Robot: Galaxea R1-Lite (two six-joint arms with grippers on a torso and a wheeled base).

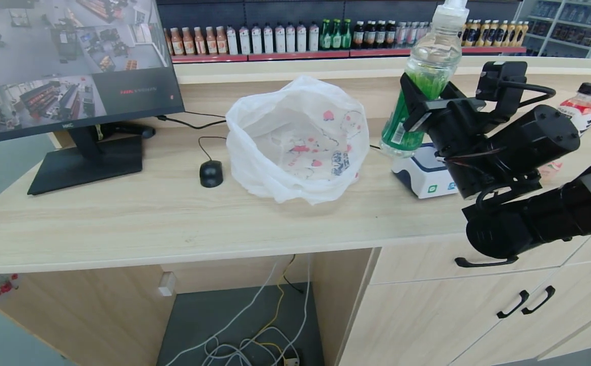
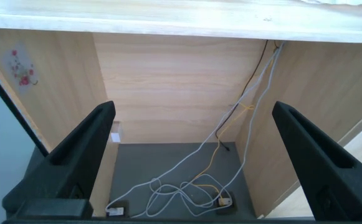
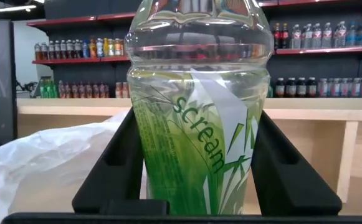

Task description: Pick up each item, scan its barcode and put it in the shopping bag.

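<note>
Right end effector [image 1: 422, 99] clamps green bottle [image 1: 430, 63] over scanner [image 1: 422, 178], shopping bag [image 1: 298, 137] gaping beside; left end effector [image 2: 193, 112] apart below bench [image 2: 168, 25] edge.

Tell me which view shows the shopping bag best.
The head view: the whole white shopping bag stands open on the counter. The right wrist view catches a part of it behind the green bottle.
</note>
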